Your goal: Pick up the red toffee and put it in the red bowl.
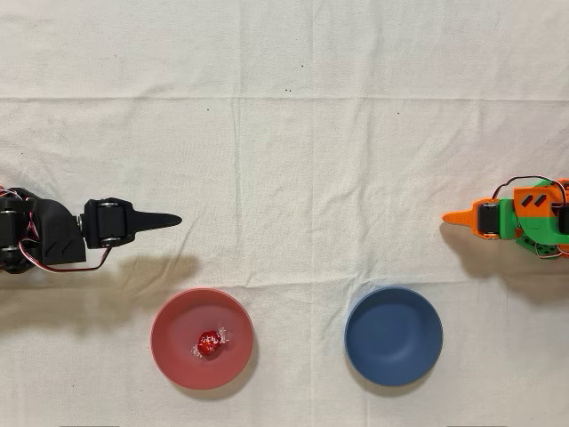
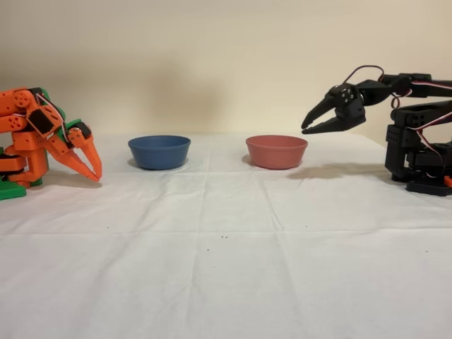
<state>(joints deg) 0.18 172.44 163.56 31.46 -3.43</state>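
Item: red toffee [image 1: 210,342], resting inside red bowl [image 1: 169,334].
Black gripper [image 2: 308,127]: jaws parted, empty, raised beside bowl.

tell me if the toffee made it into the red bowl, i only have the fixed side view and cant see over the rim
Observer: Yes. From overhead, the red toffee lies inside the red bowl, near its middle.
Operator: anything in the blue one
Observer: No. The blue bowl has a bare inside from above.
Operator: is the gripper over the red bowl
Observer: No. From overhead, the gripper sits above the bowl in the picture and left of its middle, over the cloth.
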